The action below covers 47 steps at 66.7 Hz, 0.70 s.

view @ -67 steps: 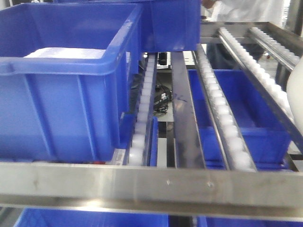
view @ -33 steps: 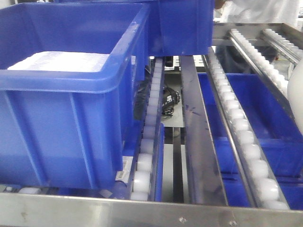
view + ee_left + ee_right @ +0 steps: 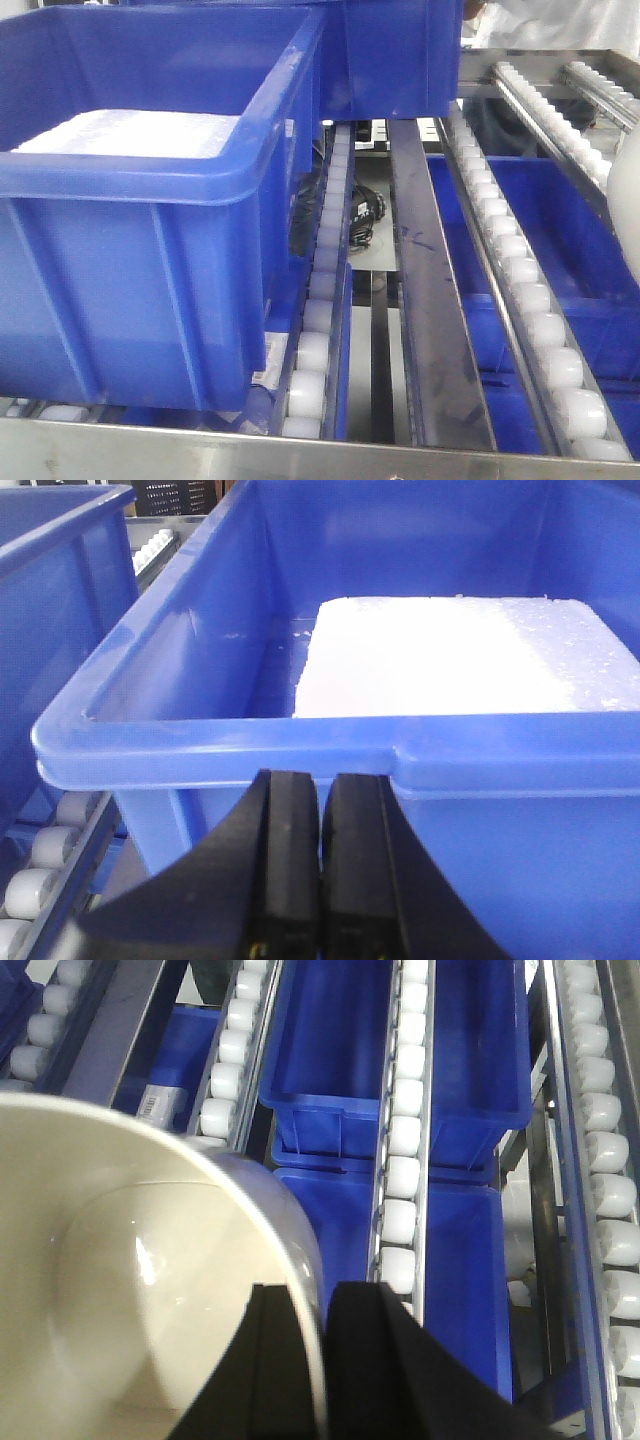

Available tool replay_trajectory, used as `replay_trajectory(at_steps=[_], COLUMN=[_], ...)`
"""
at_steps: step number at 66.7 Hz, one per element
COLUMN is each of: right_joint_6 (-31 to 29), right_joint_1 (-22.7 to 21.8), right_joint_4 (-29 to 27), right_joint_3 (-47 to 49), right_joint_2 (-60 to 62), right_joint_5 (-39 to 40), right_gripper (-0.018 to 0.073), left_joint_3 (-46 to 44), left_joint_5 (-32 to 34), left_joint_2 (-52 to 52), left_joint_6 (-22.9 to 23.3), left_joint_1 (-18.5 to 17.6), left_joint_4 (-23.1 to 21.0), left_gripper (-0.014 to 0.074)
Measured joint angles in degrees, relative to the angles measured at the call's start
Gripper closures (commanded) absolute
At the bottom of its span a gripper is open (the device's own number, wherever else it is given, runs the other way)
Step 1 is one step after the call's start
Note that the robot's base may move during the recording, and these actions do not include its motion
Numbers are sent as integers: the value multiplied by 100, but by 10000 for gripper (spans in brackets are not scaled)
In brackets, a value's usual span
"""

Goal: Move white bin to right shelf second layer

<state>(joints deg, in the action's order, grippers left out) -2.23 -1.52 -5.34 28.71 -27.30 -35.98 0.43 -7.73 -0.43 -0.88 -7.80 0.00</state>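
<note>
The white bin (image 3: 130, 1280) is pinched at its rim by the right gripper (image 3: 322, 1360), one finger inside, one outside, and held above the roller rails (image 3: 400, 1130) with blue crates (image 3: 400, 1040) beneath. The left gripper (image 3: 320, 860) is pressed together, just before a blue crate (image 3: 330, 750) holding a white foam block (image 3: 460, 660).
</note>
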Motion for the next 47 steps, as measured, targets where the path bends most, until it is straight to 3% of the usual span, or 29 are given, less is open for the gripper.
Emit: replay_trajectory(at_steps=[47], right_joint_6=[0], right_joint_1=[0], right_joint_4=[0], right_joint_3=[0], right_joint_2=[0], right_joint_5=[0], right_gripper=[466], left_joint_3=[0], left_joint_5=[0], left_joint_2=[0], left_joint_6=[0], left_joint_1=[0], left_joint_4=[0], left_gripper=[512])
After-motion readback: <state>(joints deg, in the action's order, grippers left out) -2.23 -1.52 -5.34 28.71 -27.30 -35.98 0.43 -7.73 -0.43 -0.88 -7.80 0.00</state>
